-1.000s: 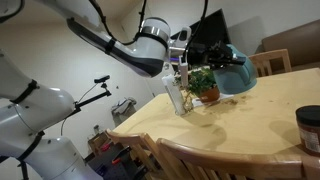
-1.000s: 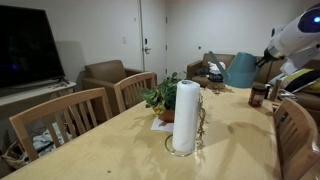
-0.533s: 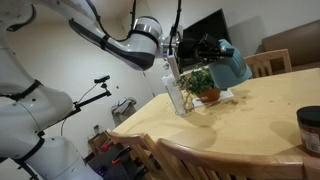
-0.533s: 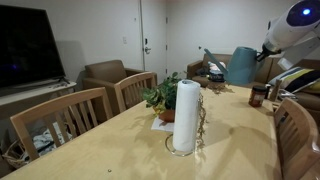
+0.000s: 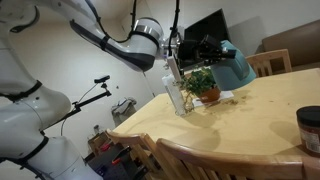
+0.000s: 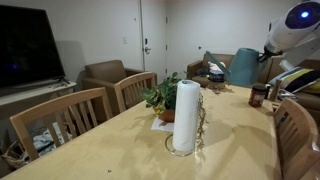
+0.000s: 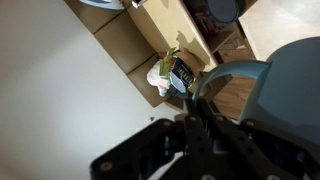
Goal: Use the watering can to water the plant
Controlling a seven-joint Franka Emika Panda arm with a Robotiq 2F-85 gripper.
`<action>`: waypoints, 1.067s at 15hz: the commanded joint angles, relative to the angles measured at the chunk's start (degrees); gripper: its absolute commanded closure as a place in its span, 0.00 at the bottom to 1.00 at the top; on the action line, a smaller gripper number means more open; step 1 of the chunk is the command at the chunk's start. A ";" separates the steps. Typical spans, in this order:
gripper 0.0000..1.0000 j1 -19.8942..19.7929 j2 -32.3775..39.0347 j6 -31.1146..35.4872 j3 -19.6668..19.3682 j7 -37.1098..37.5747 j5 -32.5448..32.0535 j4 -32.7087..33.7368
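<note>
The teal-blue watering can hangs in the air above and just behind the plant, a bushy green plant in an orange pot on the wooden table. My gripper is shut on the can's loop handle. In an exterior view the can is held high beyond the plant. In the wrist view the can's body fills the right side and the jaws clamp its thin handle.
A white paper-towel roll on a stand stands next to the plant. A dark cylindrical jar sits near the table edge, also in an exterior view. Wooden chairs line the table. A sofa shows behind the table.
The arm has lifted the watering can a little and shifted it sideways beside the plant. It is still moving slowly.
</note>
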 commanded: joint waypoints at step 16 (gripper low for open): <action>0.98 44.34 -1.24 -28.51 -33.53 -8.72 -0.79 3.58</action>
